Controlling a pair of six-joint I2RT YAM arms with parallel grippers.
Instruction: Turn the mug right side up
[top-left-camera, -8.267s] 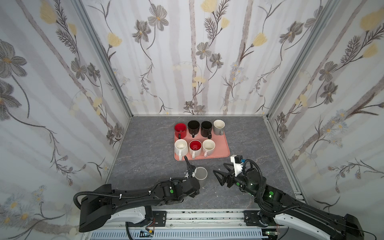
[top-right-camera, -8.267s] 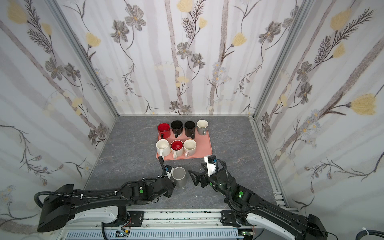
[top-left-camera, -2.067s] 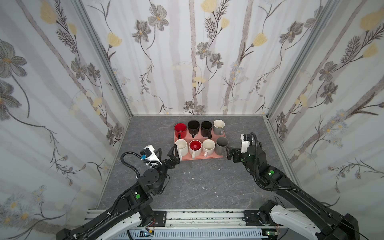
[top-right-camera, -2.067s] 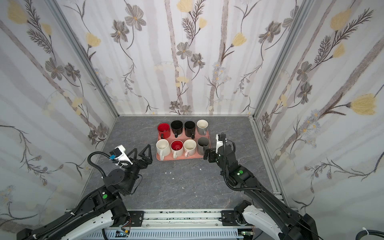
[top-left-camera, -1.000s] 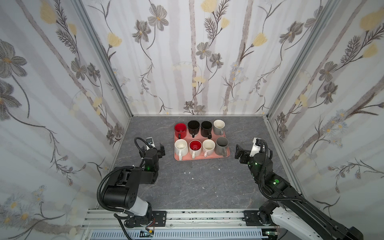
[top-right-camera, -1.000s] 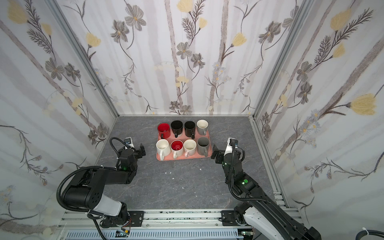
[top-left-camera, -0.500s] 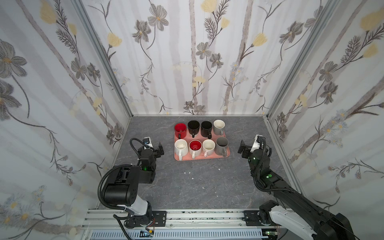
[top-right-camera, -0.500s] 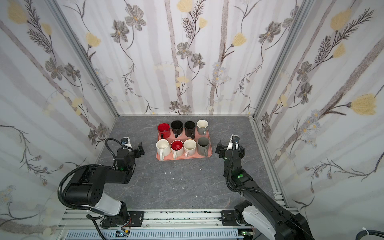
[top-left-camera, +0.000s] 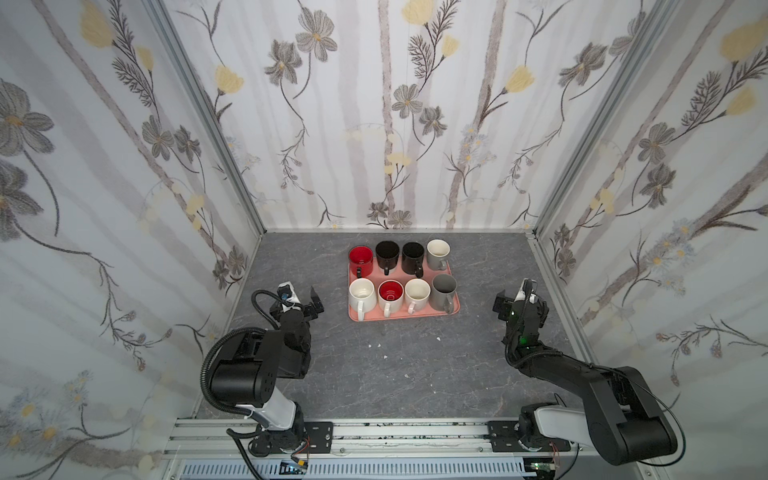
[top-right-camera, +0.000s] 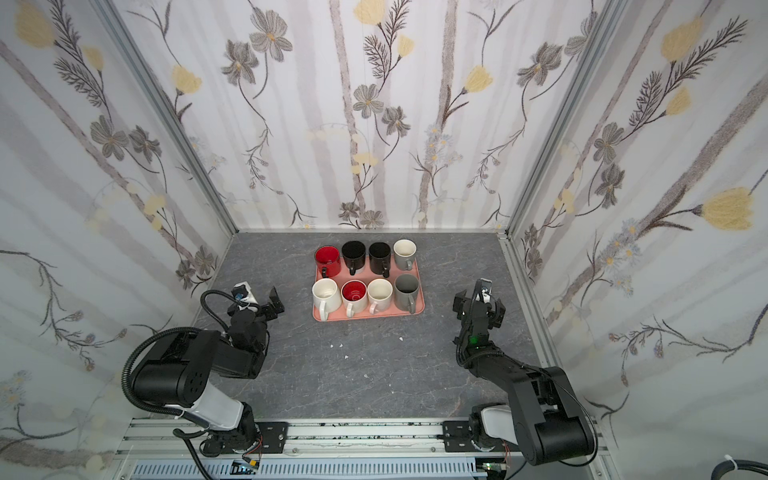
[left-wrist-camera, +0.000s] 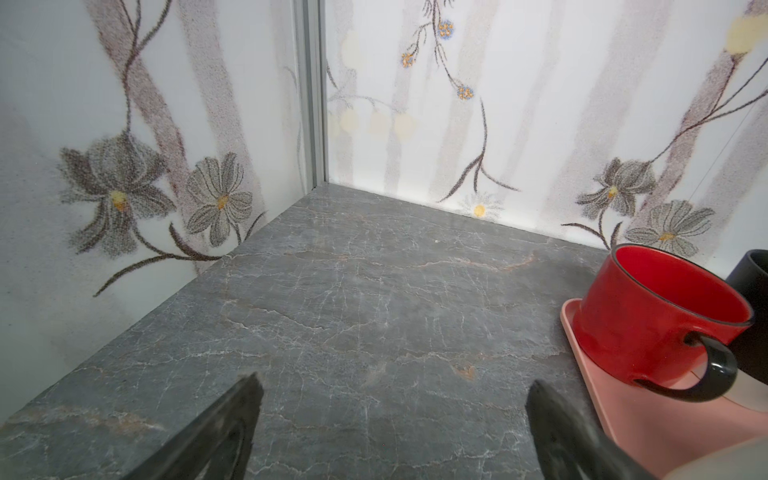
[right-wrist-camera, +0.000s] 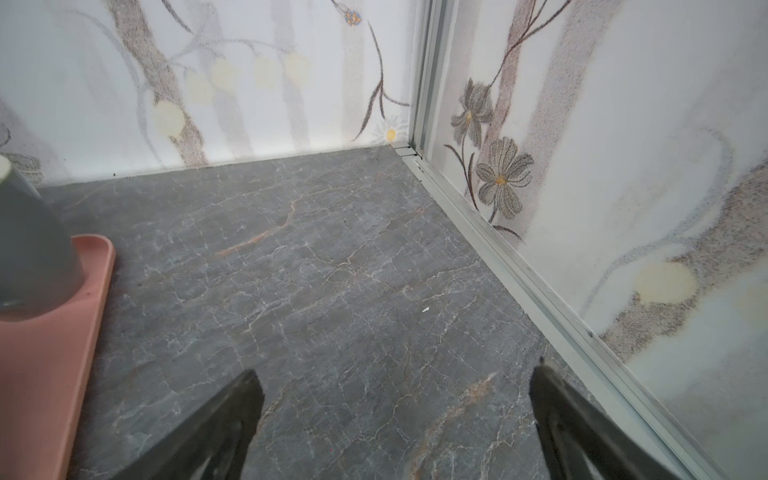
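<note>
The grey mug (top-left-camera: 444, 291) stands right side up, its mouth open to the ceiling, at the 4 o'clock corner of the pink tray (top-left-camera: 415, 314) in both top views. It is plain and matt, dark grey inside and out, and its handle points toward 6 o'clock, close to the tray's lip. It ends the near row of four. Just beside it at its 9 o'clock is a cream mug (top-left-camera: 417, 293), then a white mug with a red inside (top-left-camera: 390, 294), then a white mug (top-left-camera: 360, 293). At its 12 o'clock, in the far row, is a grey mug with a cream inside (top-left-camera: 437, 253), followed by two black mugs (top-left-camera: 387, 254) and a red mug (top-left-camera: 360, 259). All eight are mouth up. A pale mark at the bottom of the red-lined one is too small to read.

The tray sits on the grey marbled counter (top-left-camera: 395, 374), toward 12 o'clock from its middle. The left claw (left-wrist-camera: 392, 390) is at the tray's 9 o'clock and the right claw (right-wrist-camera: 397, 382) at its 3 o'clock, both well apart from the grey mug. Each has its jaws spread wide over bare counter and holds nothing. In the left wrist view the red mug shows a black handle and sits on the tray's corner
</note>
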